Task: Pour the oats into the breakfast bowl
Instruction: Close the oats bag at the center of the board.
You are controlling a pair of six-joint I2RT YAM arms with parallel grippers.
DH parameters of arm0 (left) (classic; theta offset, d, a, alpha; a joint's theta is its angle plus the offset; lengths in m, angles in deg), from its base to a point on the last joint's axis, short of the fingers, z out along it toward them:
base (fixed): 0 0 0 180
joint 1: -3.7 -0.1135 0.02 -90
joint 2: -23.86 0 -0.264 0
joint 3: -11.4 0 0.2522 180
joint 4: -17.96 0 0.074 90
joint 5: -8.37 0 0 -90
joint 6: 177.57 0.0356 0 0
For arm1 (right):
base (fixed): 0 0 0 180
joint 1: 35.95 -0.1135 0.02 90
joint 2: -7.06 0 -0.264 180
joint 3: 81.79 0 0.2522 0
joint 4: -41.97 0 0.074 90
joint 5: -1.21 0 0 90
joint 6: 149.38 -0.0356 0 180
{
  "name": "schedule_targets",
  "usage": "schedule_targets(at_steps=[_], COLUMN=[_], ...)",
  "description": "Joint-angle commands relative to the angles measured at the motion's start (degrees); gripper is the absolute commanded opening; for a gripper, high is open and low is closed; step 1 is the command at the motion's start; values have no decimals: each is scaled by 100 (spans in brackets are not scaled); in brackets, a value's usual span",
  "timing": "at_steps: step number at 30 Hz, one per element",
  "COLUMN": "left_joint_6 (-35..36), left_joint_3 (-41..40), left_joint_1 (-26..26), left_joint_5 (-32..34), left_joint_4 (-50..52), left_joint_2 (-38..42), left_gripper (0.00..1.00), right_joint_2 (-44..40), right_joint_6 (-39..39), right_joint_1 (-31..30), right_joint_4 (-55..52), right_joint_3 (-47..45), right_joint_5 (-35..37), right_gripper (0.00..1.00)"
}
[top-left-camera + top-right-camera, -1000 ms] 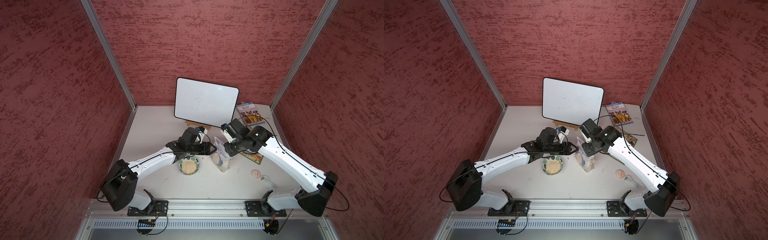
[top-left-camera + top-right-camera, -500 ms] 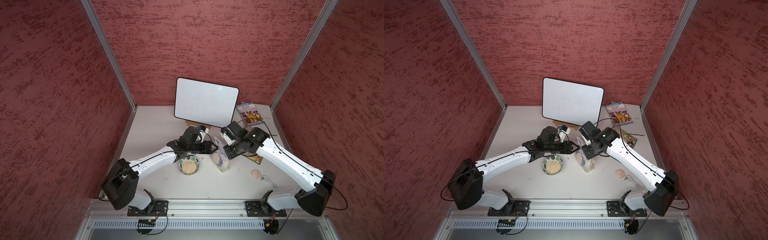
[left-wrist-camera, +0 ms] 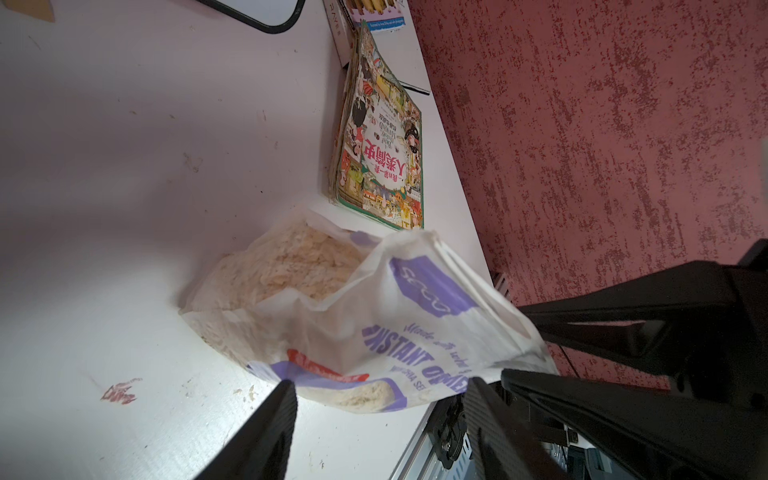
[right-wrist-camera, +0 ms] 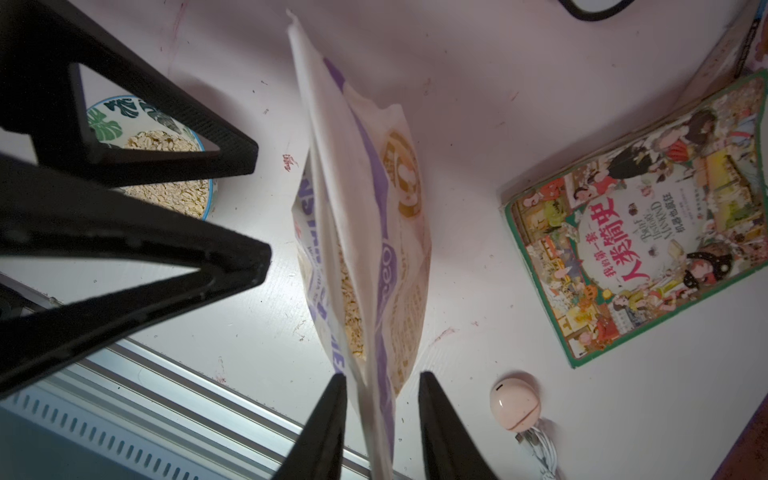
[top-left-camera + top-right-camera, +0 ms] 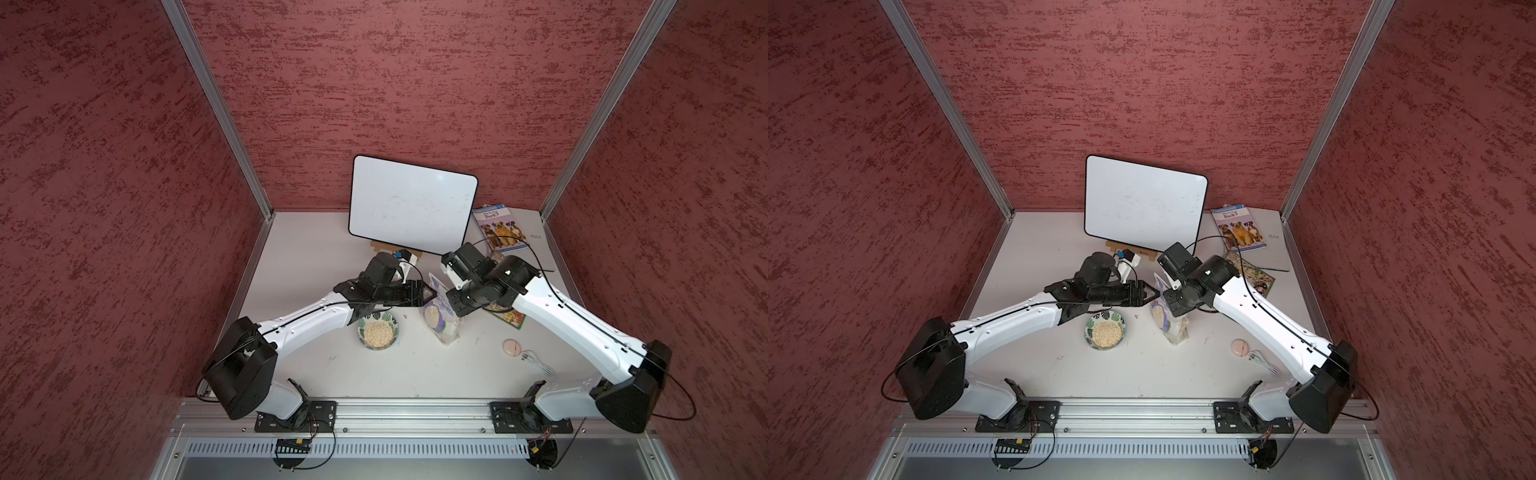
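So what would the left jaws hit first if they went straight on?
Most likely the oats bag, standing just ahead of the open jaws of the left gripper; depth is hard to judge.

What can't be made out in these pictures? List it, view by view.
- Right gripper: fingers hidden under its own wrist in both top views.
- Breakfast bowl: far rim under the left arm in a top view; left gripper blocks much of it in the right wrist view.
- Oats bag: top edge cut off by the frame in the right wrist view; label too small to read in both top views.
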Motion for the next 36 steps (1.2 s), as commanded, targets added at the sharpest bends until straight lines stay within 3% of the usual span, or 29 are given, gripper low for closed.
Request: schedule_targets(at_steps=[1, 7, 9, 10, 19, 22, 24, 32, 36], left_joint_6=[-47, -73, -73, -71, -84, -80, -87, -106, -106], left_joint_3=[48, -15, -31, -40, -95, -95, -108, -148, -156], left_joint_1=[28, 28, 28, 28, 28, 28, 28, 26, 28], left_joint_5=[32, 42, 50, 56, 93, 93, 93, 102, 102], left_joint_4=[-89, -97, -102, -102, -79, -68, -58, -58, -58], left_joint_2=[-50, -36, -32, -37, -19, -23, -21, -6, -7], left_gripper=[67, 67, 67, 67, 67, 67, 67, 67, 67], right_joint_2=[162, 316, 320, 320, 249, 284, 312, 696, 826], right_joint_6=[1, 39, 48, 53, 31, 38, 51, 168, 210], right_joint_1=[-29, -30, -29, -30, -30, -25, -30, -21, -21], right_joint_4=[232, 285, 303, 299, 399, 450, 509, 463, 439], right_joint_3=[99, 209, 226, 238, 185, 188, 215, 504, 614], right_joint_5=[54, 69, 95, 121, 265, 261, 265, 404, 388], right_gripper=[32, 22, 11, 1, 1, 29, 32, 21, 7])
